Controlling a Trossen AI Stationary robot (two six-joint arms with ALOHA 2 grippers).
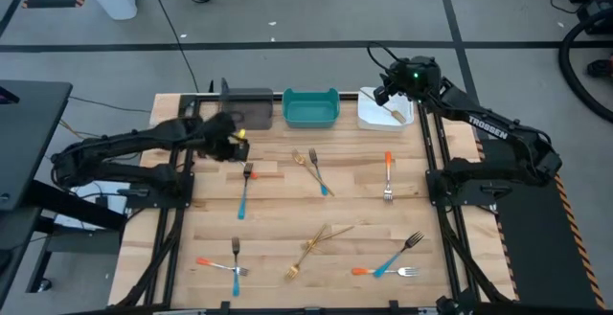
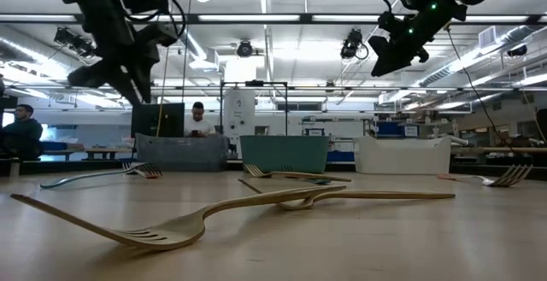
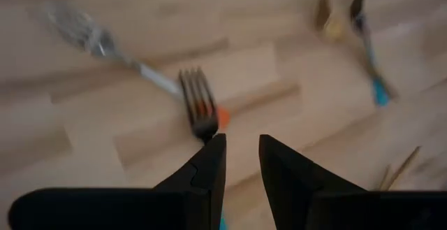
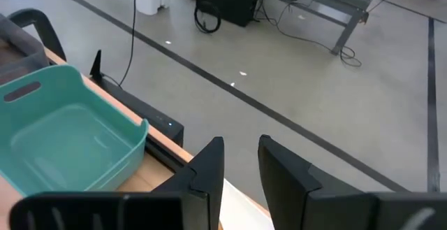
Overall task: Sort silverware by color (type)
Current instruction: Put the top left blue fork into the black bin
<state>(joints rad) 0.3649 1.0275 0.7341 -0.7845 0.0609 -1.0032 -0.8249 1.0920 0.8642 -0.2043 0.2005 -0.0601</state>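
Observation:
Several forks lie flat on the wooden table. A blue-handled fork lies across an orange-tipped one just below my left gripper, which hovers open with nothing between its fingers. Other forks on the table are a gold and blue pair, an orange fork, crossed gold forks, a blue and orange pair, and another pair. A gold fork lies in the white bin. My right gripper hangs open above that bin.
The grey bin, the teal bin and the white bin stand in a row along the table's far edge. The teal bin holds nothing. People show in the room behind the table in the low view.

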